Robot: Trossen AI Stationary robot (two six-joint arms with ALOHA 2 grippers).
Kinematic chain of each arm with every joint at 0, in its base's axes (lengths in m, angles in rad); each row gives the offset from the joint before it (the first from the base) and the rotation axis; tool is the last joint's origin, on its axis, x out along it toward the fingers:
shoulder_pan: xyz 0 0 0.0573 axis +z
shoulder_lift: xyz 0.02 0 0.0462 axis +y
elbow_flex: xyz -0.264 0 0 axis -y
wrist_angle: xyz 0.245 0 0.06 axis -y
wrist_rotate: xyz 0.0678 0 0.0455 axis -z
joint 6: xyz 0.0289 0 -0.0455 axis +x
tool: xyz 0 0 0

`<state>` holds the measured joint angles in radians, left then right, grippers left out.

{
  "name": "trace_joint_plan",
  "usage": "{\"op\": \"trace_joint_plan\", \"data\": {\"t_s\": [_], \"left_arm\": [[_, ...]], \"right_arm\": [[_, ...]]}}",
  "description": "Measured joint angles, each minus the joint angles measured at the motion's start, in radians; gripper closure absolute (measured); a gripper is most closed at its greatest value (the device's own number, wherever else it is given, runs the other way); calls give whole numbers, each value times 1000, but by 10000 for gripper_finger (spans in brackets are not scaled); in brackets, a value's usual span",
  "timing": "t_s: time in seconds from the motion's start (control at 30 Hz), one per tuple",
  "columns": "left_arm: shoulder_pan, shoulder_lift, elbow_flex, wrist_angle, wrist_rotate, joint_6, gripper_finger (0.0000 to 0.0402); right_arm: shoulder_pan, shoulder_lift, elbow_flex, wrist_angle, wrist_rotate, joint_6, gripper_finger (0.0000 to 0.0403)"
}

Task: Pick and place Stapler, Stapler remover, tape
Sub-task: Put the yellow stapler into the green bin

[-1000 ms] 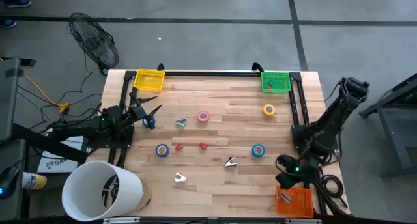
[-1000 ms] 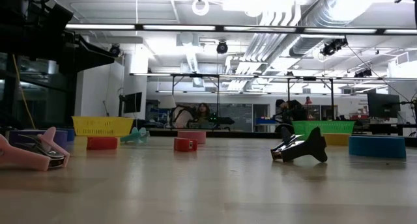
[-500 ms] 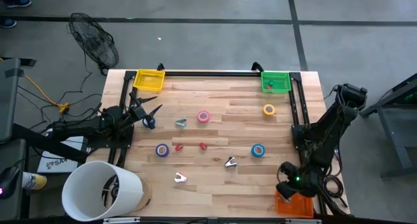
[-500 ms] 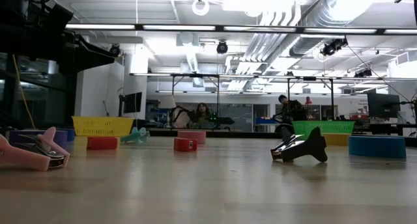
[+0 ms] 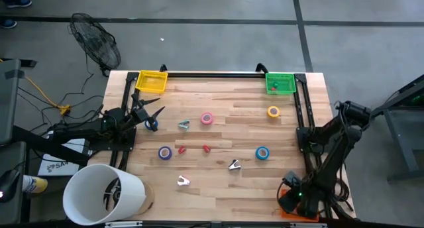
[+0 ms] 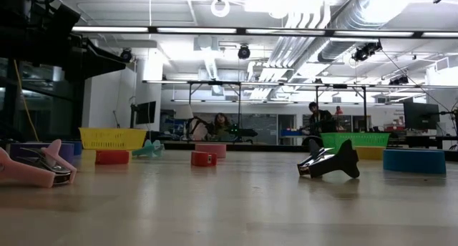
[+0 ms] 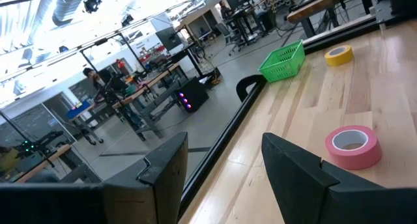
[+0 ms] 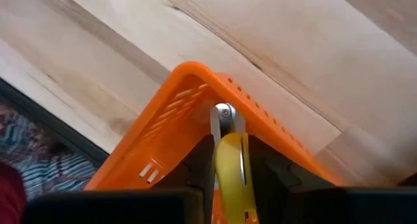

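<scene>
- Two dark arms work at the wooden counter (image 5: 218,95), one at each side.
- At the near right corner, the right pincer (image 8: 226,142) hangs over the orange basket (image 8: 176,120). Its fingers (image 8: 199,160) are pressed on a yellow stapler remover (image 8: 229,160) with a metal pivot at the tip, and it is just above the basket's corner.
- At the left edge of the counter, the left pincer (image 5: 147,113) waits with its fingers (image 7: 296,178) spread and nothing between them. A small blue tape roll lies just beside it.
- Far left corner holds a yellow basket (image 5: 152,81); far right corner holds a green basket (image 5: 279,82) with something small and red in it.
- Five rolls of tape lie on the counter: a pink tape roll (image 5: 207,118) near the middle, a yellow tape roll (image 5: 273,111) near the green basket, a blue tape roll (image 5: 262,153) on the right side, a purple tape roll (image 5: 165,152) on the left side, and another blue one beside the left pincer.
- Two small red pieces (image 5: 206,148) lie between the purple and the blue roll; I cannot tell if they are staplers.
- A teal stapler remover (image 5: 183,124) lies just left of the pink roll, a dark stapler remover (image 6: 329,162) lies near the blue roll, and a pale pink stapler remover (image 6: 32,169) lies toward the near edge.
- Beside the counter's near left corner stands a large white bucket (image 5: 103,193).
</scene>
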<state>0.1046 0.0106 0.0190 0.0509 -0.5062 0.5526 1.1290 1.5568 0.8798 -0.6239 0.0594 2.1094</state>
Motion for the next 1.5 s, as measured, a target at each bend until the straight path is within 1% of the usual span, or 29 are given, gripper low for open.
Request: {"op": "trace_joint_plan", "data": {"t_s": [0.13,0.27,0.5,0.77,1.1,1.2,1.5], "left_arm": [[0,0,0,0,0,0,208],[0,0,0,0,0,0,208],[0,0,0,0,0,0,208],[0,0,0,0,0,0,208],[0,0,0,0,0,0,208],[0,0,0,0,0,0,208],[0,0,0,0,0,0,208]], "right_arm": [[0,19,28,2,-1,16,336],[0,19,61,-11,12,34,320],[-2,19,124,-142,10,29,288],[-2,19,96,-149,-5,-10,258],[-2,19,88,-134,-7,-14,196],[-2,19,88,-134,-7,-18,190],[-2,19,88,-134,-9,-49,193]]}}
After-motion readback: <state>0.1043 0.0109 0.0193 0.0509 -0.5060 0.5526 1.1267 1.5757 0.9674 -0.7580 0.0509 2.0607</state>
